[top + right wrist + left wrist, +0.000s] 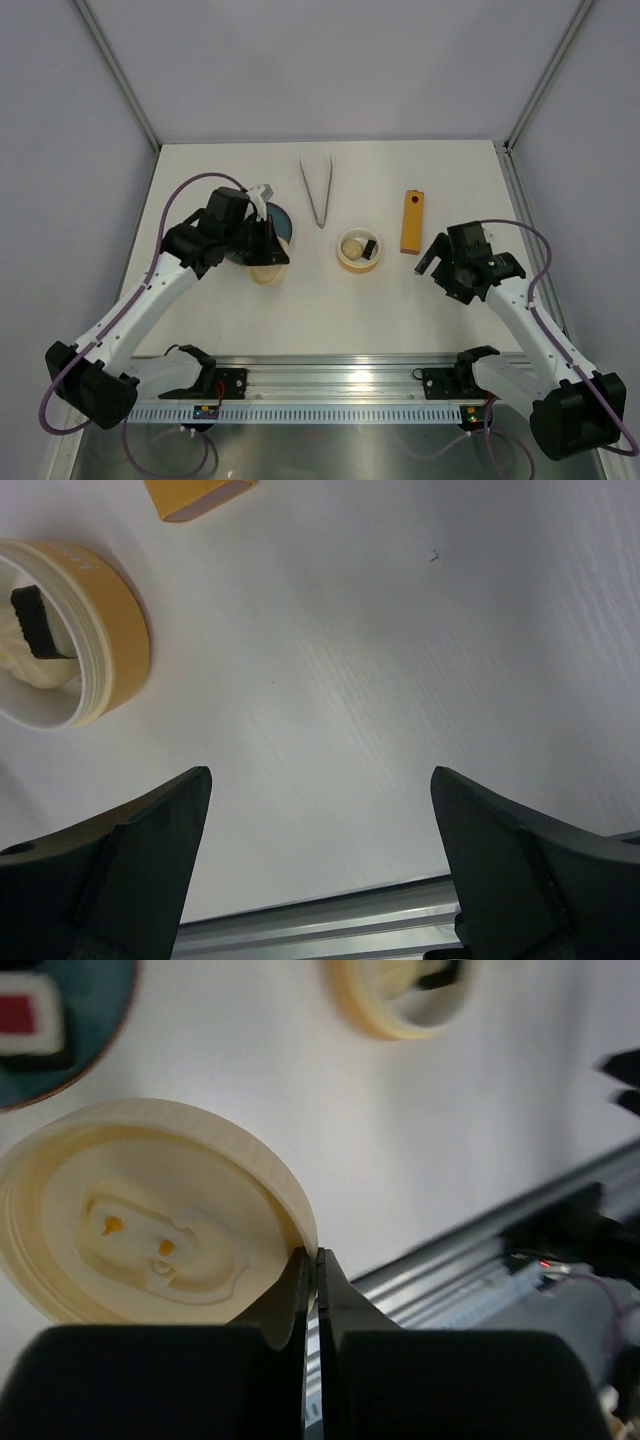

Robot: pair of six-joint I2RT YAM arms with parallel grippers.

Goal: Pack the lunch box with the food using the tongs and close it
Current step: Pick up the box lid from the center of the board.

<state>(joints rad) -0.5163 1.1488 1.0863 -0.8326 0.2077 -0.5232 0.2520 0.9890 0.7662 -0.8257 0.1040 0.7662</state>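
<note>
The left end effector [311, 1256] is sitting closed at the rim of the lid [150, 1215], pinching it. The lid is held up above the bench [350, 630] just beside the plate [50, 1030]. The right end effector [320, 777] is hovering wide open over bare bench near the tub [125, 645], which is holding food [25, 665]. The tongs [318, 214] are lying farther back, apart from both arms.

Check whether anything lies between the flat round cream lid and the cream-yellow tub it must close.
Nothing visible does. The flat round cream lid, at the shut left gripper, and the round cream-yellow plastic tub have only bare table between them; the thin silvery metal tongs lie farther back, off that line.
</note>
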